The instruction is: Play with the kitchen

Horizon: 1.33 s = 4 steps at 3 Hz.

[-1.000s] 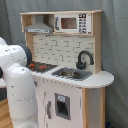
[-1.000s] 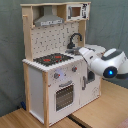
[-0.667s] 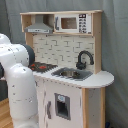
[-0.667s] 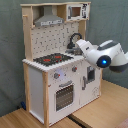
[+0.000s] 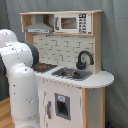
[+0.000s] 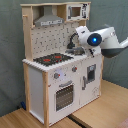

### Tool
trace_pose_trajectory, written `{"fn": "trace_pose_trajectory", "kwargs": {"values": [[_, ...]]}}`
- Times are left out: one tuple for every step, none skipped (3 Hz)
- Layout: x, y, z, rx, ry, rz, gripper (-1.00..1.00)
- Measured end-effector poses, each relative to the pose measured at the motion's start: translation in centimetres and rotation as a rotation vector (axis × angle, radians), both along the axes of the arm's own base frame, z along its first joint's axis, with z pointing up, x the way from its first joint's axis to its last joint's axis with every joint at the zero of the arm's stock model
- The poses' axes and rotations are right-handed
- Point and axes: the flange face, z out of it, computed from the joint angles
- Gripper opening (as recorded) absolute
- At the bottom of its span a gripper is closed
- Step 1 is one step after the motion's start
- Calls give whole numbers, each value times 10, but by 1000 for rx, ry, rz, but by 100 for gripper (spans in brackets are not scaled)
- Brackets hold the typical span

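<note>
Raised in front of kitchen (image 6: 55,75), arm (image 6: 100,41) clear of faucet (image 5: 84,59) and sink (image 5: 71,74); hob (image 6: 52,58) toward second exterior view's left. End effector probably hidden, spread unreadable.

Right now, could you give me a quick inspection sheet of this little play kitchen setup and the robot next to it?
Surface: wooden tabletop, bare where visible.
Job's things: toy kitchen upright; hob, sink, black faucet, oven door, grey hood and microwave all in place.
Clutter: nothing seen.
Gripper: not in view; the white arm is raised in front of the kitchen at the second exterior view's right.
Cables: nothing seen.
Surroundings: grey curtain behind the kitchen.
</note>
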Motion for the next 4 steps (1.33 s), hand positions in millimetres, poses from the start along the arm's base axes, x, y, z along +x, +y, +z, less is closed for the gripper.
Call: {"fn": "trace_pose_trajectory", "kwargs": {"values": [[33,-30,11,115,45,-84,100],[53,-54,19,234,77,-139,100],[73,-79,24,343,114,-195,100],[95,-105,20,439,164,-269,100]]}}
